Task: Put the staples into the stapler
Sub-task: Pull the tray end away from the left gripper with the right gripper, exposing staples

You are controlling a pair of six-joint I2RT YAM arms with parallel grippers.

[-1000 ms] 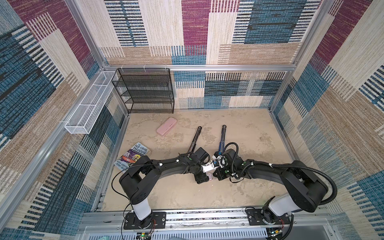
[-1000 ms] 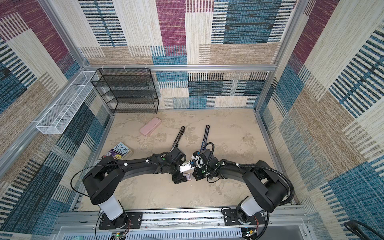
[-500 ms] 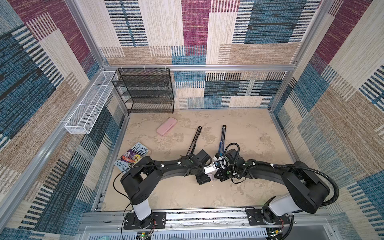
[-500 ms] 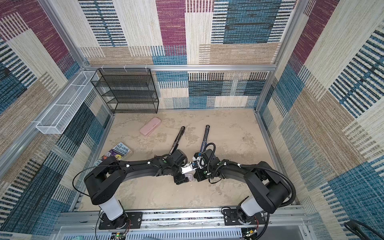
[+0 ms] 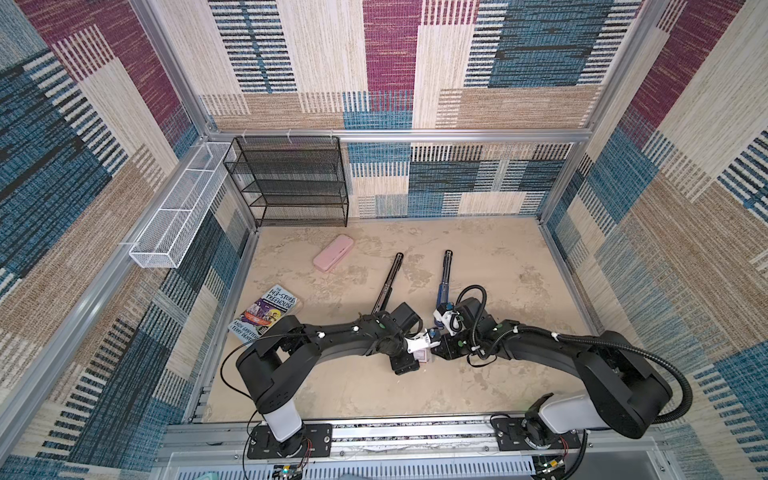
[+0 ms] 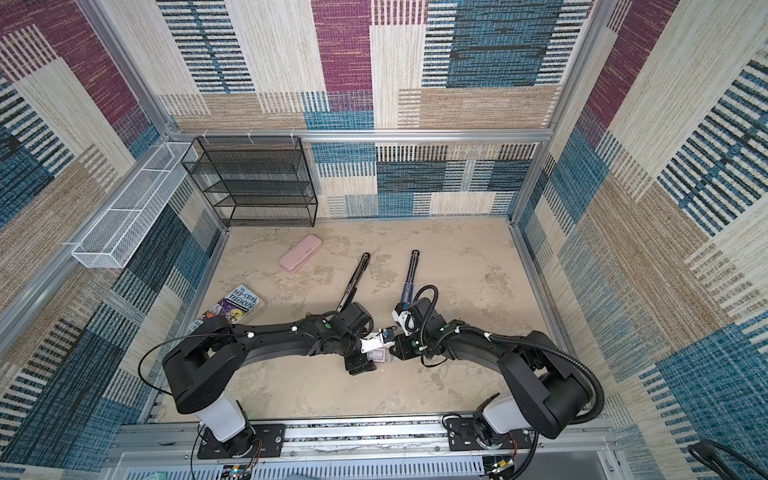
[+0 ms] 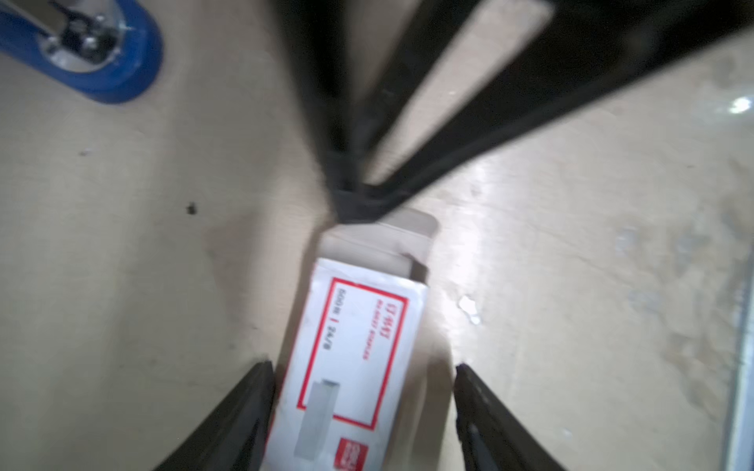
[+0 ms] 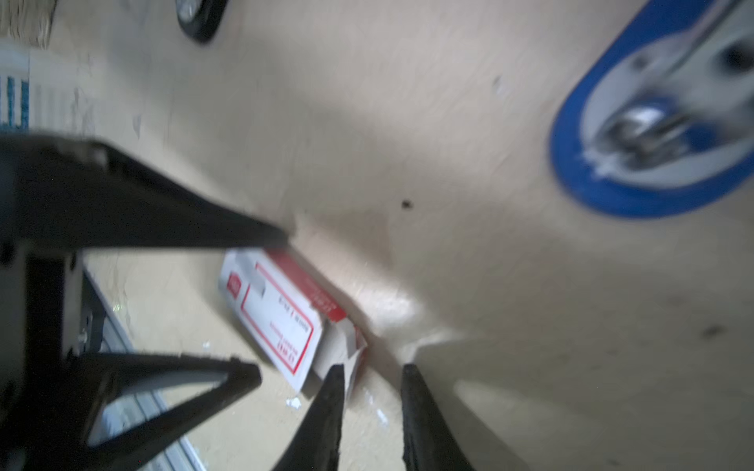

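Since last look: both arms have hardly shifted, their wrists low over the near middle of the table. The right claw was pinched and has let its fingers part.
Left wall: a white wire basket hangs there, with a black mesh rack in the far left corner. Neither is in play.
Book: a paperback lies flat at the table's left edge, well apart from the work.
Pink case: the pink case sits far and left of centre, closed and untouched.
Black tool: a long slim black bar lies just left of centre, its near end running under the left arm. I can't say what it is.
Left claw: the left claw is released, fingers spread wide astride the box. One finger is against a long edge and the other stands clear, so there is no squeeze.
Staple box: the staple box lies flat in the near middle, between the two claws. Its end flap, on the right claw's side, hangs open. No staples are out in sight.
Right claw: released, with a narrow gap between the tips and bare table showing through it. The open flap is just beside one fingertip, not between them.
Stapler: the blue-and-black stapler lies just right of centre, stretching away to the far side, its blue near end close by the right wrist. Whether its magazine is open I cannot tell.
Progress: early, by my reckoning. The box looks opened and nothing more. A strip has yet to be drawn out, carried over, seated in the stapler, and the stapler shut.
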